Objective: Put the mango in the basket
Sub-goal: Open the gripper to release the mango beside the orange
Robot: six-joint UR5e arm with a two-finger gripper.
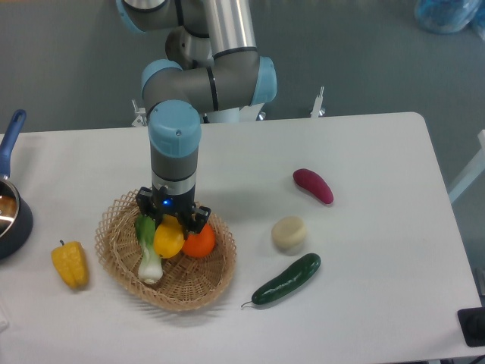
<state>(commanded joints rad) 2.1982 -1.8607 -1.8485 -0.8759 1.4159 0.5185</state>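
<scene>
1 basket [191, 282]; 1 mango [168, 238]; 1 orange [200, 243]; 1 cucumber [286, 279]; 1 pan [10, 212].

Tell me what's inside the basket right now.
In the basket: the mango under the gripper, an orange at its right, a bok choy at its left. The gripper hides the mango's top, so the grip is unclear.
</scene>
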